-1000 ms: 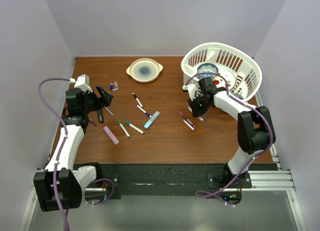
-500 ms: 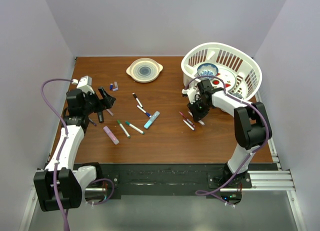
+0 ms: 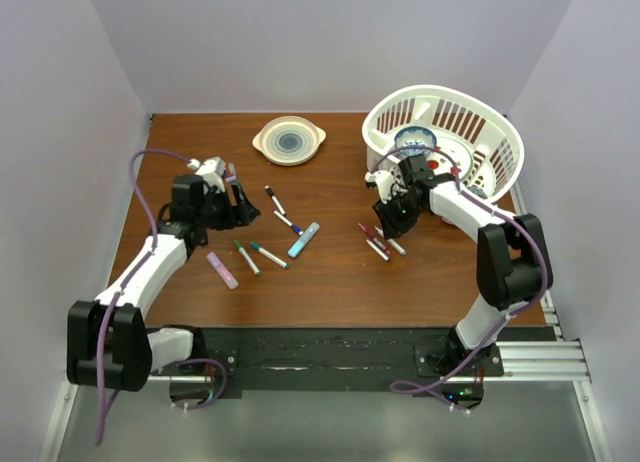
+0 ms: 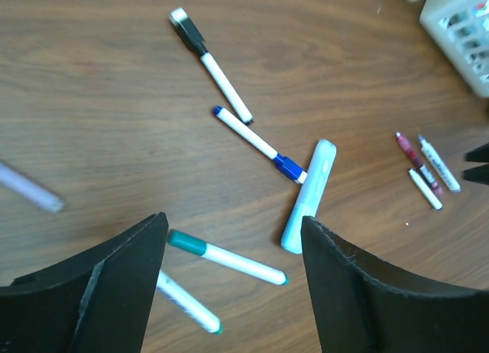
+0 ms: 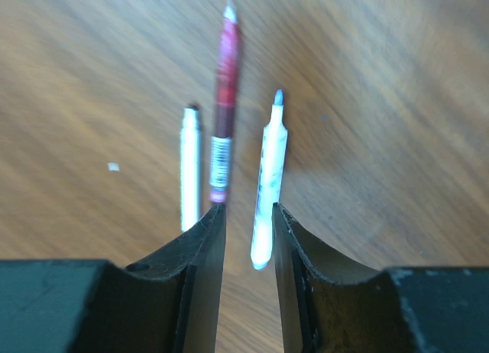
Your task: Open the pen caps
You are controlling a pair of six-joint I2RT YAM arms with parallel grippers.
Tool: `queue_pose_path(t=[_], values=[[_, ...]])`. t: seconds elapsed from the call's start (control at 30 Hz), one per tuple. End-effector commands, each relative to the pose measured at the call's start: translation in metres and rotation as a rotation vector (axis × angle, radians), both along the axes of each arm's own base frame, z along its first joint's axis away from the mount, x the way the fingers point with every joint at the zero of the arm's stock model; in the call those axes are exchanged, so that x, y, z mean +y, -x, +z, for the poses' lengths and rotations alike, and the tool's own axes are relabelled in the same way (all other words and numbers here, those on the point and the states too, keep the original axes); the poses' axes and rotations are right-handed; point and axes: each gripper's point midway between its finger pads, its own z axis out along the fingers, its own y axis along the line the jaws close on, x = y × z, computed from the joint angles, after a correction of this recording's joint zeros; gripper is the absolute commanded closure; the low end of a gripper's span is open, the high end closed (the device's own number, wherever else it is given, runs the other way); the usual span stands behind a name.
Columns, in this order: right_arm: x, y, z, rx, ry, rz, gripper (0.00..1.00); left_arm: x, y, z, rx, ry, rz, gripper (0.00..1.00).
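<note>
My left gripper (image 3: 237,208) is open and empty, hovering over the pens left of centre. In the left wrist view its jaws (image 4: 233,231) stand wide apart above a white pen with a teal cap (image 4: 186,242). Beyond lie a pen with a blue cap (image 4: 289,167), a pen with a black cap (image 4: 188,32) and a light blue highlighter (image 4: 308,196). My right gripper (image 3: 392,220) hangs low over three pens (image 3: 378,242). Its jaws (image 5: 248,215) stand a narrow gap apart, with the end of a white uncapped pen (image 5: 267,170) lying on the table in line with the gap, beside a red pen (image 5: 223,108).
A white laundry basket (image 3: 500,147) holding dishes stands at the back right, close behind my right arm. A cream bowl (image 3: 289,140) sits at the back centre. A purple highlighter (image 3: 222,270) and two small loose caps (image 3: 229,171) lie on the left of the brown table (image 3: 330,282).
My left arm swung right, from the table's left edge to over the middle pens. My right gripper shifted slightly; a white pen now lies on the table beside the red one.
</note>
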Motion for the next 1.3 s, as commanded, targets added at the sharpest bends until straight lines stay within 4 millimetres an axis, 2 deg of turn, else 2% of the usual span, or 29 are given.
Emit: queue_pose_path(t=[0.0,0.03,0.1,0.13,0.17,0.23,0.27,0.3,0.33,0.37,0.43,0.47,0.5,0.53,0.57,0.6,0.63,0.67,0.73,0.77,0.83,0.93,0.97,1.1,1.13,1.27], values=[[0.032,0.002,0.057,-0.092,-0.209,0.097,0.64,-0.014,-0.025,0.006,0.006,-0.054,0.068,0.28],[0.038,0.005,0.067,-0.108,-0.250,0.117,0.64,-0.012,-0.031,-0.007,0.052,-0.072,0.125,0.28],[0.041,0.008,0.072,-0.118,-0.274,0.125,0.63,-0.021,-0.045,-0.006,0.064,-0.075,0.168,0.28],[0.042,0.009,0.075,-0.124,-0.281,0.129,0.63,-0.019,-0.050,-0.023,0.126,-0.082,0.235,0.28],[0.043,0.010,0.080,-0.132,-0.293,0.135,0.63,-0.024,-0.061,-0.017,0.125,-0.073,0.262,0.30],[0.045,0.012,0.084,-0.136,-0.305,0.141,0.62,-0.020,-0.067,-0.040,0.210,-0.100,0.356,0.30],[0.046,0.013,0.088,-0.142,-0.319,0.147,0.62,-0.023,-0.078,-0.034,0.202,-0.094,0.386,0.33],[0.047,0.014,0.089,-0.143,-0.326,0.151,0.62,-0.022,-0.079,-0.040,0.235,-0.105,0.413,0.35],[0.048,0.015,0.090,-0.142,-0.330,0.153,0.62,-0.021,-0.083,-0.055,0.274,-0.106,0.450,0.37],[0.049,0.015,0.095,-0.153,-0.340,0.160,0.62,-0.024,-0.094,-0.049,0.266,-0.096,0.466,0.41],[0.049,0.017,0.097,-0.155,-0.344,0.161,0.62,-0.027,-0.098,-0.066,0.317,-0.116,0.479,0.42],[0.050,0.018,0.098,-0.157,-0.349,0.165,0.62,-0.030,-0.109,-0.059,0.303,-0.107,0.487,0.44],[0.051,0.018,0.101,-0.163,-0.354,0.168,0.62,-0.030,-0.111,-0.063,0.322,-0.116,0.492,0.44],[0.051,0.019,0.102,-0.163,-0.360,0.169,0.62,-0.028,-0.114,-0.074,0.343,-0.144,0.506,0.44],[0.052,0.020,0.102,-0.165,-0.363,0.174,0.62,-0.031,-0.124,-0.067,0.329,-0.144,0.511,0.44],[0.053,0.020,0.104,-0.164,-0.368,0.178,0.62,-0.031,-0.125,-0.070,0.344,-0.162,0.507,0.44],[0.053,0.021,0.104,-0.161,-0.370,0.178,0.62,-0.029,-0.127,-0.082,0.362,-0.203,0.513,0.44],[0.053,0.022,0.106,-0.165,-0.373,0.183,0.62,-0.031,-0.136,-0.077,0.347,-0.209,0.518,0.44],[0.056,0.024,0.108,-0.168,-0.382,0.192,0.62,-0.022,-0.135,-0.092,0.383,-0.286,0.531,0.45],[0.056,0.025,0.108,-0.168,-0.383,0.195,0.61,-0.023,-0.143,-0.088,0.373,-0.294,0.530,0.44],[0.057,0.026,0.109,-0.170,-0.384,0.200,0.62,-0.020,-0.141,-0.101,0.405,-0.336,0.522,0.45],[0.059,0.027,0.108,-0.164,-0.385,0.208,0.62,-0.021,-0.140,-0.110,0.429,-0.353,0.505,0.51],[0.059,0.028,0.108,-0.163,-0.387,0.210,0.62,-0.021,-0.140,-0.111,0.431,-0.357,0.499,0.56],[0.061,0.029,0.109,-0.163,-0.387,0.217,0.62,-0.018,-0.138,-0.117,0.441,-0.383,0.486,0.64],[0.061,0.029,0.109,-0.162,-0.388,0.218,0.61,-0.017,-0.139,-0.117,0.439,-0.390,0.487,0.70],[0.061,0.029,0.108,-0.163,-0.385,0.219,0.62,-0.015,-0.141,-0.110,0.424,-0.389,0.494,0.83]])
